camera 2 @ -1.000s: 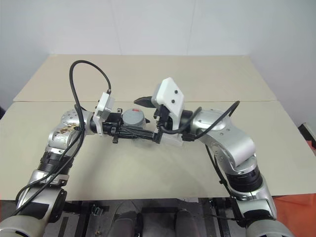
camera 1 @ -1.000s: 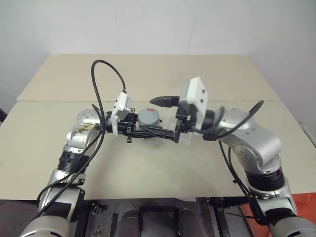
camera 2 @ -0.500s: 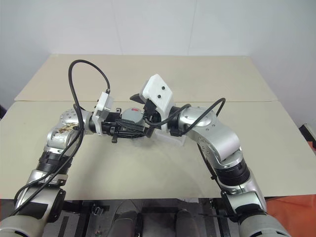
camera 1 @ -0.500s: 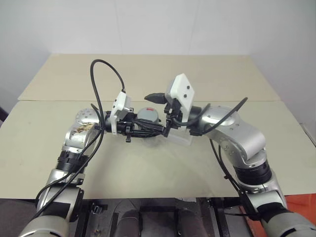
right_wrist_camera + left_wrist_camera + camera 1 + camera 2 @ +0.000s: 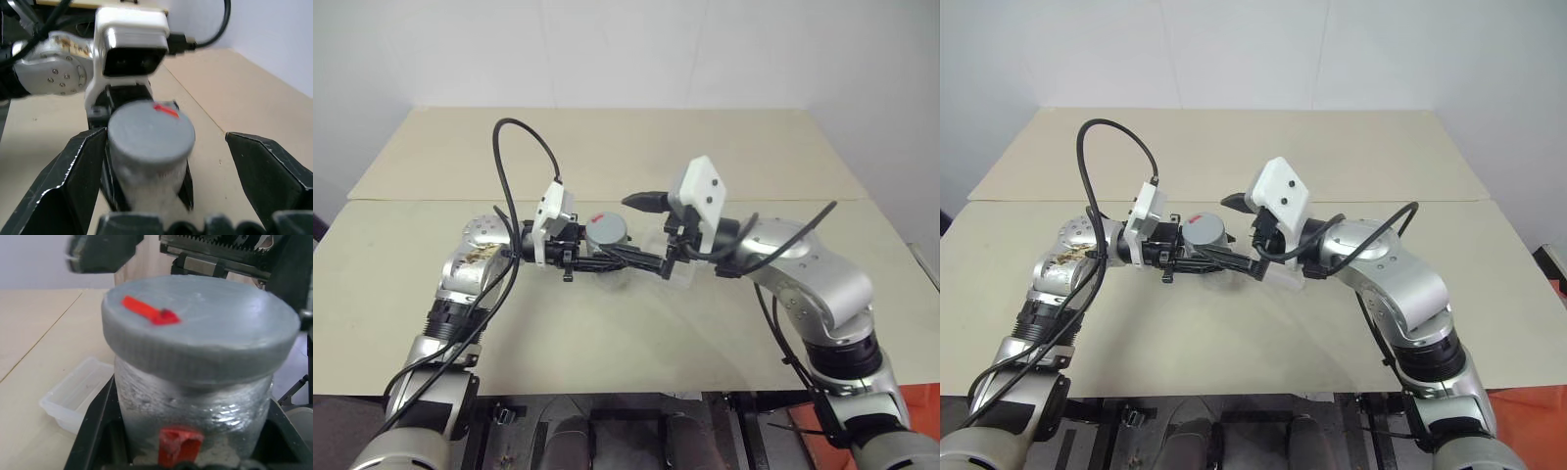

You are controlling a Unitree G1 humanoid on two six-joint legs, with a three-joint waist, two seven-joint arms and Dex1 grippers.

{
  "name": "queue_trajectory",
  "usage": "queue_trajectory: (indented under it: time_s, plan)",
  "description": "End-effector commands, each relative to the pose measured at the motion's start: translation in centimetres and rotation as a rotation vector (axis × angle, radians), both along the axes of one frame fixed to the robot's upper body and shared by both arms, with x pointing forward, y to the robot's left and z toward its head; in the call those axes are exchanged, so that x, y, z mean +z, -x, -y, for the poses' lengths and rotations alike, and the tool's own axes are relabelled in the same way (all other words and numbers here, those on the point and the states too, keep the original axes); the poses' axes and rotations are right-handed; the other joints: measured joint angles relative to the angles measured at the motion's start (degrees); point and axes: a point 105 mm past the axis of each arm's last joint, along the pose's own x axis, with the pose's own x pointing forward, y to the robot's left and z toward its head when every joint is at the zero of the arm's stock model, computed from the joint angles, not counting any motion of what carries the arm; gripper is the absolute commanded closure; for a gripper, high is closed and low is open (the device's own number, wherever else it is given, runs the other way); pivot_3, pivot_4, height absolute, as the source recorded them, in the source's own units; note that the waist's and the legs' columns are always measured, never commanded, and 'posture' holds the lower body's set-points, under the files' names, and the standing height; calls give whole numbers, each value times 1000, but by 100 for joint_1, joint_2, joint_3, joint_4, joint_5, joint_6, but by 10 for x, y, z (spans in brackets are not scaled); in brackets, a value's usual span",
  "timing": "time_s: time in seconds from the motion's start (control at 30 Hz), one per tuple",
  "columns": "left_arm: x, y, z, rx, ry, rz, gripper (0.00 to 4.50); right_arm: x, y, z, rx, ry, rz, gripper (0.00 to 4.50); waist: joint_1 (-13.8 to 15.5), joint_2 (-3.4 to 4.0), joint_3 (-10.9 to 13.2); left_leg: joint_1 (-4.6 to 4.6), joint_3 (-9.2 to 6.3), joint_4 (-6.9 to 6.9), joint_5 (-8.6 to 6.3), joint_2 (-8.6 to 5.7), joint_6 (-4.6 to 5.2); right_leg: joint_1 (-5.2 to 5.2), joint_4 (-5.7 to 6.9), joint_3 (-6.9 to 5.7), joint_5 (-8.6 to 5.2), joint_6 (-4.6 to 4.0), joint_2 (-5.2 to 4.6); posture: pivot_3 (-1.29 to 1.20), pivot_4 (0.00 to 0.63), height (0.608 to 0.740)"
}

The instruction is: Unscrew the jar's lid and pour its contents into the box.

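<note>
Centrally, left gripper [image 5: 607, 258] level, clamped on jar [image 5: 607, 235], right gripper [image 5: 654, 233] spread wide facing lid [image 5: 150, 130].

light: bright and even, soft | shadows: faint grey patch on the table [image 5: 607, 313] under the jar [image 5: 606, 233] | glare: small white glints on the jar's shiny side | blur: right wrist view fuzzy on the jar and near it; left wrist view sharp on the lid [image 5: 200, 328], fuzzy behind it | edges: no bending seen
</note>
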Motion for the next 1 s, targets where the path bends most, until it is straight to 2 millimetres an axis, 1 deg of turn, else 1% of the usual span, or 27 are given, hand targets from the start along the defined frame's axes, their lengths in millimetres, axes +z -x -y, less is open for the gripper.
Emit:
queue_trajectory:
  time_s: [0.03, 0.27, 0.5, 0.6, 0.67, 0.83, 1.0]
  plan:
    - [12, 4, 1, -39, 4, 45, 2540, 15, -7, 21, -92, -30, 54, 82, 1, 0, 0, 0, 0, 0, 0, 1, 0, 0, -1, 0, 0, 0, 1, 0, 150, 740]
    - [13, 2, 1, -38, 1, 48, 2540, 16, -2, 29, -85, -32, 53, 82, 1, 0, 0, 0, 0, 0, 0, 0, 0, 0, -3, 0, 0, 0, 0, 0, 150, 740]
    - [12, 0, 3, -36, 0, 49, 2540, 16, 13, 27, 1, -35, 26, 82, 2, 0, 0, 0, 0, 0, 0, 0, 0, 1, -6, 0, 0, 0, 0, 0, 150, 740]
    - [12, -1, 4, -38, -1, 50, 2540, 20, 21, 19, 51, -59, -12, 82, 1, 0, 0, 1, -1, 0, 0, 0, 0, 1, -6, 0, 0, 0, 0, 0, 150, 740]
    - [12, -1, 5, -42, -2, 51, 2540, 20, 22, 10, 60, -42, -50, 82, -6, 0, 0, 1, -1, 0, 0, 1, 0, 1, -4, 1, 0, 0, 1, 0, 150, 740]
    - [13, -1, 6, -44, -3, 53, 2540, 20, 21, -3, 45, -6, -93, 82, -5, 0, 0, 0, -3, -1, 0, 2, 0, -1, 0, 0, 0, 0, 1, 0, 150, 740]
    - [13, -1, 5, -44, -6, 54, 2540, 20, 14, -15, 0, 35, -106, 82, -6, 0, 0, -1, -2, -1, 0, 1, 0, -2, 3, 0, 0, 0, 0, 0, 150, 740]
